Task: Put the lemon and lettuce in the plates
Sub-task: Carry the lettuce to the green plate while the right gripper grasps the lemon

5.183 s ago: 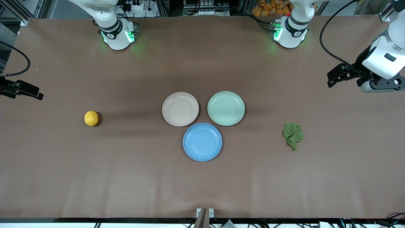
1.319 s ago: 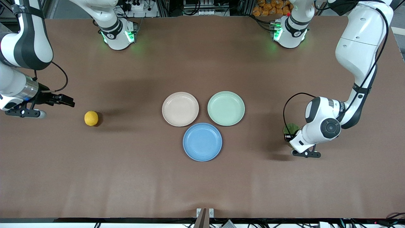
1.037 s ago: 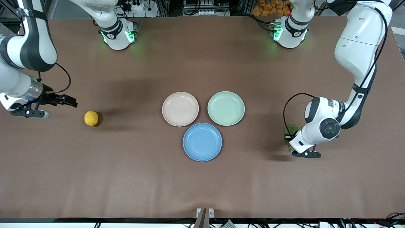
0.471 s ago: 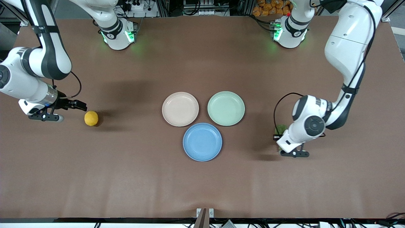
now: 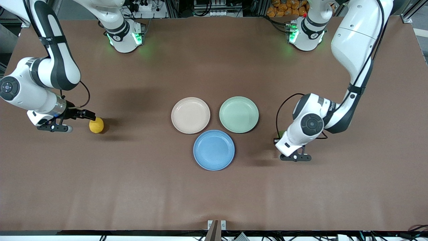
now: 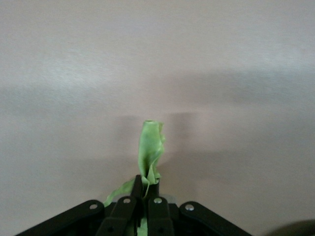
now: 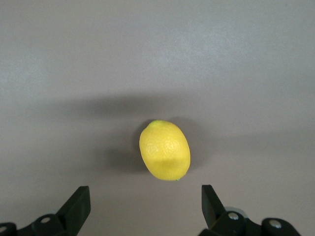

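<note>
L gripper (image 6: pixel 142 199) pinching lettuce (image 6: pixel 150 150) over table, L-arm end | R gripper (image 7: pixel 145 206) hanging spread wide over lemon (image 7: pixel 165 150), R-arm end

bare table (image 5: pixel 214 194) around 3 clustered plates (image 5: pixel 214 150), lemon (image 5: pixel 96 125) apart

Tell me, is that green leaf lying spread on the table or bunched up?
Bunched up: the lettuce hangs crumpled, pinched in the left gripper.
</note>
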Tool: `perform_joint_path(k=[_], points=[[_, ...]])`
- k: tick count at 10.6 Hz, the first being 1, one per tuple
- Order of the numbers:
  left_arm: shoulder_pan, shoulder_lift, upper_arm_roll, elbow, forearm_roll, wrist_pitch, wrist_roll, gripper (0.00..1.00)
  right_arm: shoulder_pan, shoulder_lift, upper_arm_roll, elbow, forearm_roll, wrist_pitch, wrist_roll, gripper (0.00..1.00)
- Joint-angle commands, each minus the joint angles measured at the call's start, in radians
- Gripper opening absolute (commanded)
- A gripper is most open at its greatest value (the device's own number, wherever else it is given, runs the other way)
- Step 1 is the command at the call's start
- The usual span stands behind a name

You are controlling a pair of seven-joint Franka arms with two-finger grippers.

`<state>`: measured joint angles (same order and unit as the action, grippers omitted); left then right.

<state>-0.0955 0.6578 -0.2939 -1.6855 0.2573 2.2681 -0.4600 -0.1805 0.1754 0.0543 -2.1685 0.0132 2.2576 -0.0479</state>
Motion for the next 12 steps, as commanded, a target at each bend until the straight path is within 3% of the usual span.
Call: perform_joint_path(k=[1,5,12], points=[[-0.042,-0.026,-0.017,0.009,0.008,-0.030,-0.115,0.00,-0.007,0.047,0.007,-0.039,0.001,0.114,-0.012,1.00],[-0.068,-0.017,-0.151,0.042,0.008,-0.035,-0.340,0.00,-0.033,0.113,0.006,-0.043,0.001,0.158,-0.090,1.00],[-0.256,-0.003,-0.152,0.036,0.008,-0.122,-0.664,0.00,-0.050,0.252,0.006,-0.048,0.001,0.304,-0.092,1.00]])
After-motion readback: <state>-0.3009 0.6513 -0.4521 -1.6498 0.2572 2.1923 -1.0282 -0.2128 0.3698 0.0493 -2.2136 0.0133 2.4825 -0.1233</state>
